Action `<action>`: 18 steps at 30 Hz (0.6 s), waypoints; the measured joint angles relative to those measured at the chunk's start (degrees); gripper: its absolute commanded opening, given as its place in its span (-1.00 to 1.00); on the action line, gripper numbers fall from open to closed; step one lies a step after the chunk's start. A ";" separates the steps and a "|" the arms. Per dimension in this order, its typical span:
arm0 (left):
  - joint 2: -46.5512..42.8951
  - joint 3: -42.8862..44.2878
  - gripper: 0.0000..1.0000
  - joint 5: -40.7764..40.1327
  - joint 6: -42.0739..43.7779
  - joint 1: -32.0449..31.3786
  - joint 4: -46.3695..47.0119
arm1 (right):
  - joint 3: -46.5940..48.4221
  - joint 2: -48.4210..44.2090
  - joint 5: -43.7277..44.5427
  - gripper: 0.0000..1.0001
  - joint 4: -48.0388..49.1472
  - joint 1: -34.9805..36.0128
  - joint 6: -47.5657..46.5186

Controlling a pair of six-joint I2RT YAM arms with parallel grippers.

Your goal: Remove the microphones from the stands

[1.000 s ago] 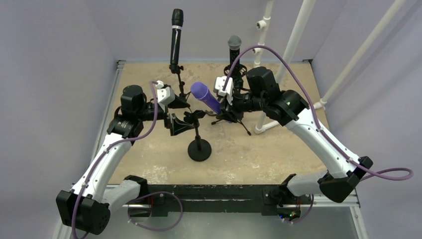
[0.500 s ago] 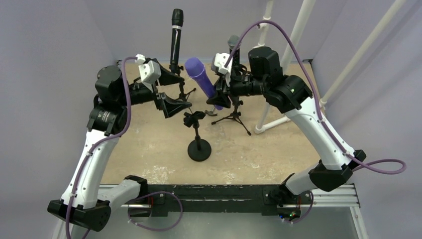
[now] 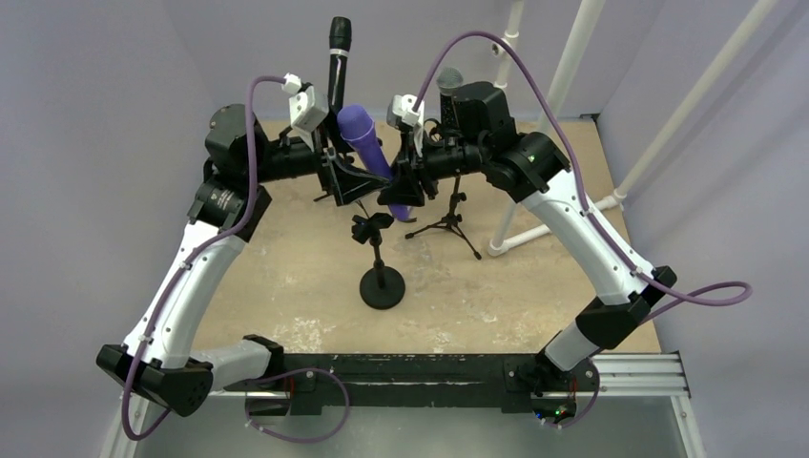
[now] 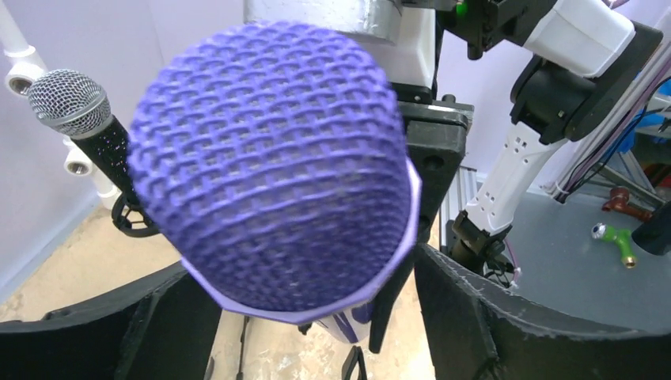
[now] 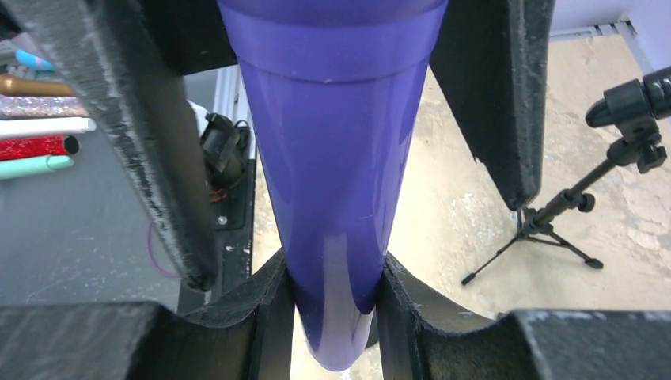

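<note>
My right gripper [image 3: 399, 191] is shut on the lower end of the purple microphone [image 3: 365, 141], which hangs tilted in the air above and behind its stand. In the right wrist view the glossy purple body [image 5: 340, 158] is pinched between the pads of the right gripper [image 5: 336, 309]. The stand's clip [image 3: 370, 227] holds nothing, and its round black base [image 3: 383, 287] sits on the table. My left gripper [image 3: 345, 181] is open, one finger on each side of the mesh head [image 4: 273, 158], which fills the left wrist view.
A black microphone [image 3: 339, 67] stands on a tripod at the back. A silver-headed microphone [image 3: 450, 78] rises on another tripod [image 3: 448, 225] behind my right arm. White pipes [image 3: 572, 67] lean at the right rear.
The right gripper has lifted the purple microphone up and back, clear of the stand's clip, tilting it more upright. The left arm rose and moved in around the mesh head.
</note>
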 measured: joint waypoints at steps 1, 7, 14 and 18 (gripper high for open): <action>0.17 0.02 0.45 -0.04 -0.96 0.00 0.87 | 0.00 -0.02 -0.39 -1.00 0.24 0.00 0.20; 0.90 -0.02 -0.35 -0.13 -5.55 -0.11 6.47 | 0.00 -0.04 -1.33 -1.00 0.72 0.00 0.94; 1.29 -0.42 -1.00 0.39 -11.74 -0.44 11.28 | 0.00 -0.52 -0.96 -0.80 1.86 -0.04 0.50; 1.36 0.15 -1.00 0.55 -13.94 -0.33 12.44 | 0.00 -1.53 -0.31 0.22 1.95 -0.04 0.90</action>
